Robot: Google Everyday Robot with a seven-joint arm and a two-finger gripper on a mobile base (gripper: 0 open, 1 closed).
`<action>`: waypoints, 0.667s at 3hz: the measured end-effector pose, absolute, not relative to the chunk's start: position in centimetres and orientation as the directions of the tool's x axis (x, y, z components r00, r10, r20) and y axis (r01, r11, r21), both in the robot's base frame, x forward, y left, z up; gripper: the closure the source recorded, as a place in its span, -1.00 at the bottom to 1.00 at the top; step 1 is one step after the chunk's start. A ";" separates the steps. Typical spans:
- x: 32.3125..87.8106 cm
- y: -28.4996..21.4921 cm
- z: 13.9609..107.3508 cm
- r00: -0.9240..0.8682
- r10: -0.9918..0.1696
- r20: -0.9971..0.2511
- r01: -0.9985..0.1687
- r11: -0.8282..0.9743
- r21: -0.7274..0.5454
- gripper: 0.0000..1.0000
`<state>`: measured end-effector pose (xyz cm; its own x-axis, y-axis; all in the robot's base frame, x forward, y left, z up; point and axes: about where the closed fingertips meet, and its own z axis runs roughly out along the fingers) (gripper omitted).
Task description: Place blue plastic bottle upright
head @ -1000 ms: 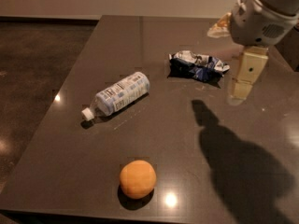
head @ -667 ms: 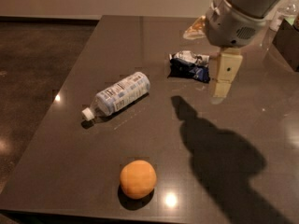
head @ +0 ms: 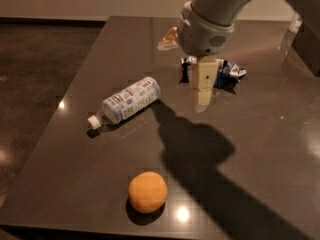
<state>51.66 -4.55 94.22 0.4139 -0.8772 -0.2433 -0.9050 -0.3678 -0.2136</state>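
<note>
The blue plastic bottle (head: 127, 102) lies on its side on the dark table (head: 80, 164), left of centre, with its white cap (head: 93, 122) pointing to the lower left. My gripper (head: 202, 101) hangs from the arm above the table, to the right of the bottle's base and apart from it. It holds nothing that I can see.
An orange (head: 147, 192) sits near the table's front edge. A wrinkly dark-blue-and-white snack bag (head: 223, 71) lies behind the gripper. A small pale object (head: 167, 40) lies farther back. A dark object (head: 305, 39) stands at the right edge. The table's left edge drops to dark floor.
The arm and gripper have moved left across the table, from the right side toward the bottle. The bottle, orange and snack bag have not moved.
</note>
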 end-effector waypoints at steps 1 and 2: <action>52.1 -1.2 93.0 0.479 -0.845 -0.238 -0.876 -0.443 -0.189 -1.00; 52.6 2.2 91.7 0.528 -0.814 -0.242 -0.849 -0.504 -0.158 -1.00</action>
